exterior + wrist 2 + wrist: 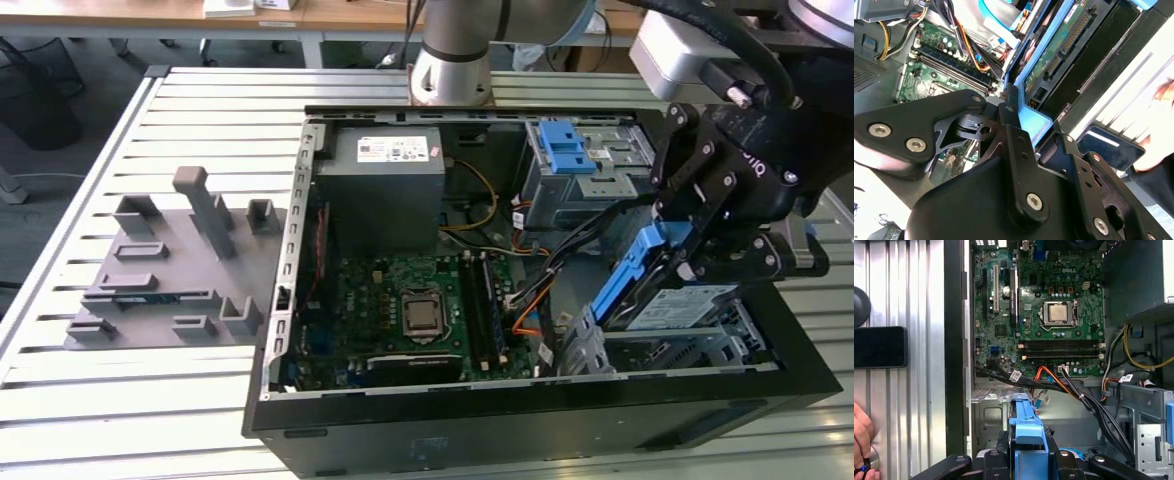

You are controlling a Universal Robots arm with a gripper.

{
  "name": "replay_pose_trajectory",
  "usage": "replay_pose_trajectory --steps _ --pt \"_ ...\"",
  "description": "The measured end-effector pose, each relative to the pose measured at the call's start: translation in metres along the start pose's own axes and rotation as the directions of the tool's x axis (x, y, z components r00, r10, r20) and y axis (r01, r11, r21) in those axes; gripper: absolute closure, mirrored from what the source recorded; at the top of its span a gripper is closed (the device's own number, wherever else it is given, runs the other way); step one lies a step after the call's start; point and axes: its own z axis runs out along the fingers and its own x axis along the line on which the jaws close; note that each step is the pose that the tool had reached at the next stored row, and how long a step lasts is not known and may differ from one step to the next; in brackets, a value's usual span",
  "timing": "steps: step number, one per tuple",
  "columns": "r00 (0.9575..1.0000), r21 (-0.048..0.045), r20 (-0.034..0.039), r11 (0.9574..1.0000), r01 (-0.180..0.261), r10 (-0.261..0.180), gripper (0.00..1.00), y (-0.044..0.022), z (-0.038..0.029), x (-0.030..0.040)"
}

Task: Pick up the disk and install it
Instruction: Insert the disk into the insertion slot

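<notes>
The disk point(671, 306), a silver drive with a white-and-blue label and blue carrier rails, hangs tilted in the open computer case point(287, 300), just above the drive cage point(694, 352) on the exterior view's right. My gripper point(701, 265) is shut on its upper blue end. In the first wrist view the blue carrier of the disk point(1028, 432) sits between my black fingers point(999, 460). In the second wrist view the disk point(1054, 57) shows its green circuit side and connector, and my gripper point(1029, 127) clamps the blue end piece.
Inside the case are the motherboard point(414, 310), the grey power supply point(387, 180), loose cables point(561, 250) and a blue latch piece point(567, 150). A grey fixture point(174, 270) lies on the slatted table. A person's hand point(861, 440) rests outside the case beside a black device point(879, 347).
</notes>
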Motion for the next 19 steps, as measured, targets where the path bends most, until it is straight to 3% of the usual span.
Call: replay_pose_trajectory --steps 19 --pt "1.0 0.0 -0.0001 1.0 0.0 0.0 0.64 -0.0003 0.0096 0.0001"
